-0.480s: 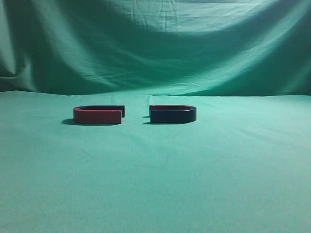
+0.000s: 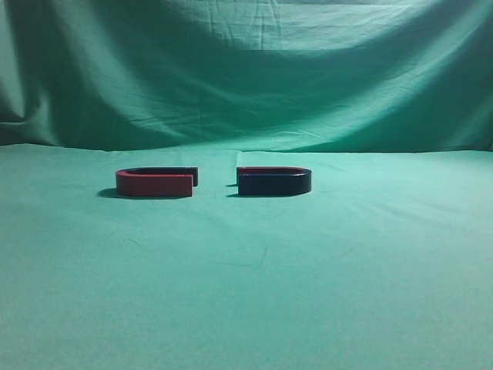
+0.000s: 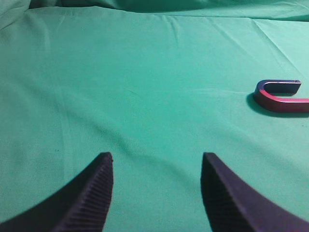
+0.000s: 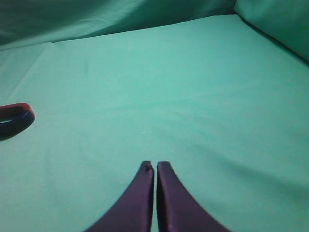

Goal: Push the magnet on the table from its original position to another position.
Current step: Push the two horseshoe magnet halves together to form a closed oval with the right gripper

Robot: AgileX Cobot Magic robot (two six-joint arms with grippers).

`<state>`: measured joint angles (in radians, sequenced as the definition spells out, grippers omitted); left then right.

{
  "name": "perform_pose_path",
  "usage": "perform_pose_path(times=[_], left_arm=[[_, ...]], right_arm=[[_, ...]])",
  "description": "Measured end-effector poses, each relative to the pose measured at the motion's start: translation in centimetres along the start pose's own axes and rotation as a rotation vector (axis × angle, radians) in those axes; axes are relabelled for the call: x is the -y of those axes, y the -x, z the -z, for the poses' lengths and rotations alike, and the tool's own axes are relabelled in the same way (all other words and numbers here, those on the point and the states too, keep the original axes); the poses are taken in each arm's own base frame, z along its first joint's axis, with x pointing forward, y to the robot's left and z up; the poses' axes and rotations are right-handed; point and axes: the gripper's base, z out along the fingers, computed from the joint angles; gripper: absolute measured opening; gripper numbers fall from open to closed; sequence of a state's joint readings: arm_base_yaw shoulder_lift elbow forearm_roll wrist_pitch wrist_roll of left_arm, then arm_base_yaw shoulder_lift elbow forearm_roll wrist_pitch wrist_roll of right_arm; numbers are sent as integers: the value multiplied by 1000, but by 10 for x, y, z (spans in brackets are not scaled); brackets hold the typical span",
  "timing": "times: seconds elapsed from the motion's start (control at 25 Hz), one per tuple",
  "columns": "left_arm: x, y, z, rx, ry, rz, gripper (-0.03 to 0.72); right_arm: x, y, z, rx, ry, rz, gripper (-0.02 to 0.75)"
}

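Observation:
Two horseshoe magnets lie flat on the green cloth table (image 2: 254, 277), open ends facing each other with a gap between. The left magnet (image 2: 155, 183) shows its red arm in front; it also shows at the right edge of the left wrist view (image 3: 282, 95). The right magnet (image 2: 274, 181) shows its dark arm in front, red behind; its curved end shows at the left edge of the right wrist view (image 4: 14, 119). My left gripper (image 3: 157, 166) is open and empty, far left of its magnet. My right gripper (image 4: 155, 168) is shut and empty, far right of its magnet. Neither gripper shows in the exterior view.
A wrinkled green cloth backdrop (image 2: 246, 69) hangs behind the table. The cloth rises in a fold at the far right of the right wrist view (image 4: 275, 24).

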<state>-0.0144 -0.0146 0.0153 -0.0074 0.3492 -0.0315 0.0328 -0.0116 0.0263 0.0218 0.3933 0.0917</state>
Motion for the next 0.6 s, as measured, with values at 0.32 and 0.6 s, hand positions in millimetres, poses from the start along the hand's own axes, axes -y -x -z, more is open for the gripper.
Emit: perform_pose_path(times=[0.32,0.6], left_arm=[[0,0,0,0,0,0,372],[0,0,0,0,0,0,372]], right_arm=[[0,0,0,0,0,9,0],[-3,23,3,264,58,-147,0]])
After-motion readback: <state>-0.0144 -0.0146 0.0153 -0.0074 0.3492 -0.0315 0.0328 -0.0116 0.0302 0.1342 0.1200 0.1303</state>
